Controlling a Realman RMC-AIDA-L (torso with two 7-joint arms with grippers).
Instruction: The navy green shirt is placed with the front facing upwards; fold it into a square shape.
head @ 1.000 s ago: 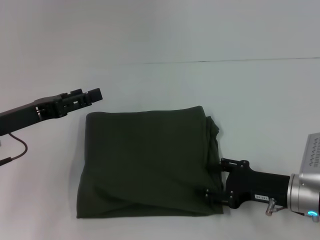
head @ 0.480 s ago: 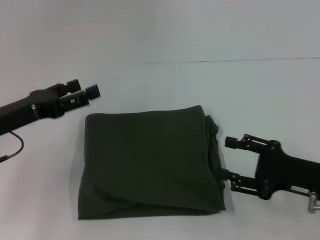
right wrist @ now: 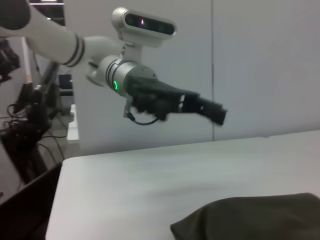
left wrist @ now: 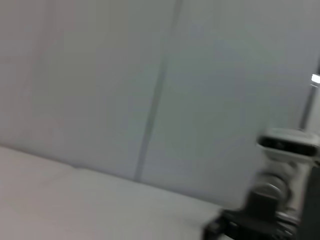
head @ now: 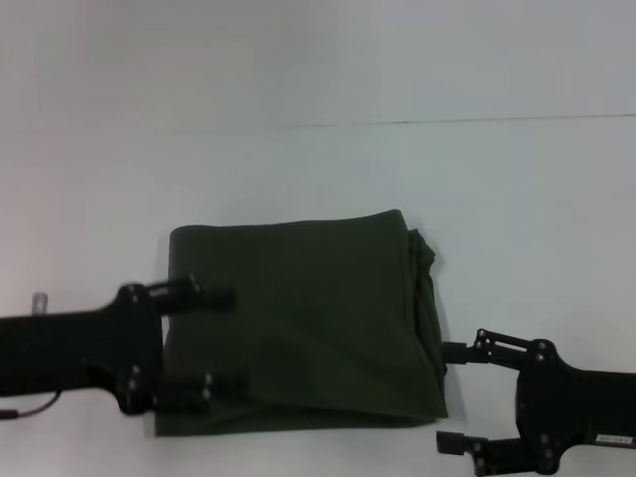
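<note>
Folded navy green shirt (head: 303, 323) lies roughly square; left gripper (head: 204, 340) and right gripper (head: 455, 396) both spread.

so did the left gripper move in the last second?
Yes. The left gripper has swung from beyond the far left corner of the navy green shirt toward the robot, now over the shirt's near left edge, fingers open.

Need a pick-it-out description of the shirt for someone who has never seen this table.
On the white table in the head view, look at the middle near the front edge, between the two black arms. The shirt is the dark olive-green cloth folded into a rough square, plain side up. It is the only cloth there; the left tool hangs over its left edge.
</note>
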